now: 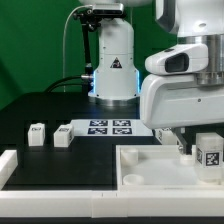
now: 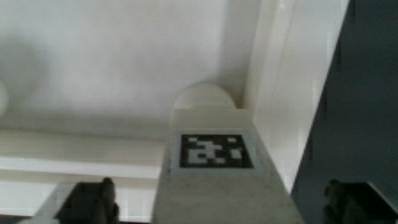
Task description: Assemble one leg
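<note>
A small white leg (image 1: 209,152) with a black-and-white tag stands upright in the large white tray-like part (image 1: 145,172), at the exterior view's right. My gripper (image 1: 200,150) is lowered around it. In the wrist view the leg (image 2: 217,150) stands between my two dark fingers (image 2: 89,200), with a visible gap on each side. The gripper (image 2: 217,205) is open and does not touch the leg. The leg's rounded far end lies close to the tray's raised rim (image 2: 270,70). Two more legs (image 1: 37,133) (image 1: 63,135) lie on the black table at the exterior view's left.
The marker board (image 1: 108,127) lies flat behind the tray, in front of the arm's base (image 1: 113,70). A white raised rail (image 1: 10,165) runs along the front at the exterior view's left.
</note>
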You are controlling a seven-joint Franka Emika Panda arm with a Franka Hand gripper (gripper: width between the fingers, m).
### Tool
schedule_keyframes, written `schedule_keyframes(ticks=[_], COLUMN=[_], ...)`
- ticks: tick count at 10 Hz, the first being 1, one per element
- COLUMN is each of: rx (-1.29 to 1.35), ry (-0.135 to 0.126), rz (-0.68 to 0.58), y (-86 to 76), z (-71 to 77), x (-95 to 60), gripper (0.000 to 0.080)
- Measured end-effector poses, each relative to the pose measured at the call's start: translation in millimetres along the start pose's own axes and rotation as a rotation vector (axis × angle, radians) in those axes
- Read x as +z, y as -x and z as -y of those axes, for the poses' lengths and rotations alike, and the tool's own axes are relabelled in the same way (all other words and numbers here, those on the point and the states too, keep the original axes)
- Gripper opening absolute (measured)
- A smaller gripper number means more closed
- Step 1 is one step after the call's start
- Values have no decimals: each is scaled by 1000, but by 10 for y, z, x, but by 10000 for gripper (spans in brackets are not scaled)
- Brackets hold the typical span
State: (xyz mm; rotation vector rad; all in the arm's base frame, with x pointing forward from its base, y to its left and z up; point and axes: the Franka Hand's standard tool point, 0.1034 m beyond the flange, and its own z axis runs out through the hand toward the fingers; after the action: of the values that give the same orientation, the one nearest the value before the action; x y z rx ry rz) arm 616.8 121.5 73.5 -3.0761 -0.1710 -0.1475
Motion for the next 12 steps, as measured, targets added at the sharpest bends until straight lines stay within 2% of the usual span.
schedule_keyframes(ticks=[2,4,8,12], rx=[20,174,921,1373], ry=[0,-5,-20,-28], rz=[0,-3,-26,-21], y=[0,-4,5,10], z=[-1,-1,-14,13], x=[0,-1,8,19], gripper=[286,289,289,290])
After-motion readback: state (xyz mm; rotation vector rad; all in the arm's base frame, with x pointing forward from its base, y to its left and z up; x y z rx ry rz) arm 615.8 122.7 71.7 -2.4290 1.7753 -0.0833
